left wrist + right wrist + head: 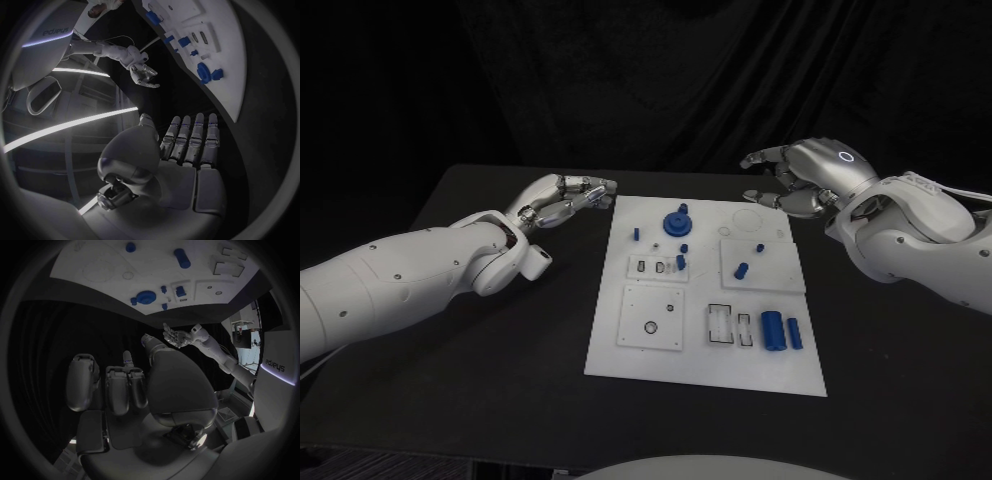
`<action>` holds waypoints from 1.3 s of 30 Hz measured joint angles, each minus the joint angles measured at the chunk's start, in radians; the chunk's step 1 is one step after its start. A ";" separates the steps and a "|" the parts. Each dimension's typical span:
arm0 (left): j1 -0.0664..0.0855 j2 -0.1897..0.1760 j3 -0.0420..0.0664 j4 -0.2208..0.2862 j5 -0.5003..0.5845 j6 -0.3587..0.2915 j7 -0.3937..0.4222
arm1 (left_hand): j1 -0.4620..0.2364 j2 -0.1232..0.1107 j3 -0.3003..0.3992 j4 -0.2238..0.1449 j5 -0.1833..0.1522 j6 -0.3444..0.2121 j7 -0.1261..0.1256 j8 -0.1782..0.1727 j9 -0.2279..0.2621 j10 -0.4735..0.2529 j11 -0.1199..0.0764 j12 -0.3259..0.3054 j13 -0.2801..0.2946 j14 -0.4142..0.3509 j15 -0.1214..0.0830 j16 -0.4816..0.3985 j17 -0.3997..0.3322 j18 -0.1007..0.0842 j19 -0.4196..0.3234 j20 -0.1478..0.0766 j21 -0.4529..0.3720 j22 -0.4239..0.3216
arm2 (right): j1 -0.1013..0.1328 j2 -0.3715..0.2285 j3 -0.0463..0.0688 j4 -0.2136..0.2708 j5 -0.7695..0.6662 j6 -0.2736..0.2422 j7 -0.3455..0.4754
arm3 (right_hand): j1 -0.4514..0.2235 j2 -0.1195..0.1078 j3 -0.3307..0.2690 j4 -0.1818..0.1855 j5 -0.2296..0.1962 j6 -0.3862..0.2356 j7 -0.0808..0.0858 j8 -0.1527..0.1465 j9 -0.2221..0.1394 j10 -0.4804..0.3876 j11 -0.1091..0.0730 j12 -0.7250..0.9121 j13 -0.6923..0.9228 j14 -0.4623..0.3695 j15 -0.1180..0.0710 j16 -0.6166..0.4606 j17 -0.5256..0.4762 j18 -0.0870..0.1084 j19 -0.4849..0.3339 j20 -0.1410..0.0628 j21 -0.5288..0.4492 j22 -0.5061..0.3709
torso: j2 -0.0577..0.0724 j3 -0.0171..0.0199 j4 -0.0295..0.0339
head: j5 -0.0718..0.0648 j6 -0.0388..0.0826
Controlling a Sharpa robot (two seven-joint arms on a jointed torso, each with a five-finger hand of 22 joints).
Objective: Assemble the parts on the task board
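Resting on the black tabletop (473, 380), the white rectangular task board (708, 370) carries small blue parts: a round gear-like piece (679, 221) near its far edge, short pegs (681, 262) mid-board, two cylinders (772, 331) in its nearer right area. Just left of it hovers the left hand (564, 200), fingers loosely curled, empty. Beyond the far right corner hangs the right hand (798, 178), fingers apart, empty.

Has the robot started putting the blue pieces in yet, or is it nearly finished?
It looks barely started. Both hands are empty: the left hand hovers beside the task board, the right hand near its far corner. Some small blue pieces, like the blue gear, already stand on the board. Still left: two blue cylinders lie loose beside an empty slot.
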 measured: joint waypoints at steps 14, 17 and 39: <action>0.023 0.000 -0.001 0.133 -0.164 -0.134 -0.083 | 0.223 -0.088 0.093 0.009 0.083 0.266 0.081 0.107 0.048 0.330 -0.028 0.642 0.408 0.400 -0.106 0.840 0.496 0.000 0.487 -0.101 0.378 0.192 | -0.014 0.003 -0.001 -0.020 0.026 0.007 0.004 | 0.004 0.004 0.003 0.003 0.000 0.000 0.000 0.000 -0.002 0.000 0.000 0.000 0.000 0.000 0.000 0.000 0.000 0.000 0.000 0.000 0.000 0.000 | -0.021 0.0293 -0.0139 | 0.023 0.002; 0.052 0.005 0.000 0.161 -0.264 -0.178 -0.150 | 0.212 -0.082 0.102 0.007 0.050 0.317 0.053 0.146 0.099 0.607 -0.059 1.087 0.962 0.684 -0.137 1.213 1.052 -0.001 0.517 -0.129 0.599 0.373 | -0.014 0.006 -0.001 -0.024 0.028 0.014 0.003 | 0.004 0.004 0.003 0.003 0.000 0.001 0.001 0.000 -0.004 0.000 0.000 0.000 0.000 0.000 0.000 0.000 0.000 0.000 0.000 0.000 0.000 0.000 | -0.023 0.0326 -0.0149 | 0.024 0.002; 0.176 0.195 0.001 0.200 -0.651 0.153 -0.967 | -0.066 -0.068 0.072 0.000 0.015 0.328 -0.074 0.576 0.835 0.827 -0.123 1.180 1.092 0.865 -0.248 1.360 1.209 -0.126 0.975 -0.242 1.213 1.215 | -0.016 0.026 -0.001 -0.044 0.032 0.103 -0.029 | 0.012 0.012 0.011 0.000 0.000 0.020 0.005 0.006 -0.009 0.000 0.000 0.000 0.000 0.000 0.000 0.000 0.000 0.000 0.000 0.000 0.000 0.000 | -0.035 0.0444 -0.0182 | 0.017 -0.032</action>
